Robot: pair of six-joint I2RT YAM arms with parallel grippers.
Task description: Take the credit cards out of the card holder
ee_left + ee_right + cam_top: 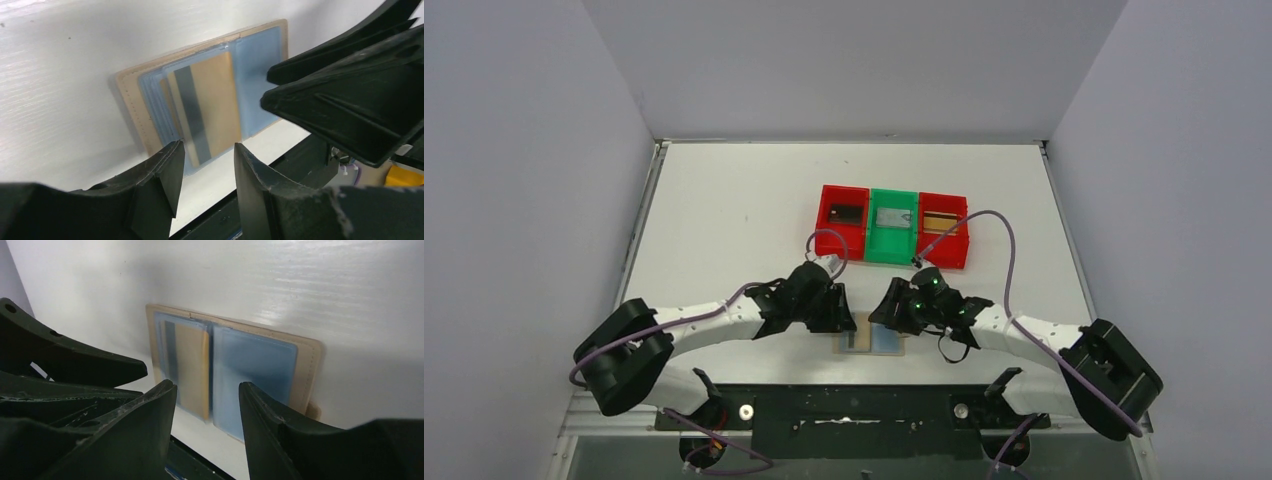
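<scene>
The tan card holder (889, 341) lies open and flat near the table's front edge, between my two grippers. Its pale blue inner panels (250, 367) face up. A gold credit card with a dark stripe (210, 105) lies in the left panel's pocket. My left gripper (207, 150) hovers over the left side of the card holder, jaws apart with nothing between them. My right gripper (207, 385) stands open over the fold line, close above the gold card (192, 365) and the empty blue panel. The card holder's tan border (131, 90) shows around the panels.
Three joined trays stand behind the grippers: a red tray (828, 222) with a dark card, a green tray (875, 240) with a pale card, and a red tray (944, 246) with a tan card. The right gripper's black fingers (350, 100) crowd the left wrist view. The table's front edge lies just below the card holder.
</scene>
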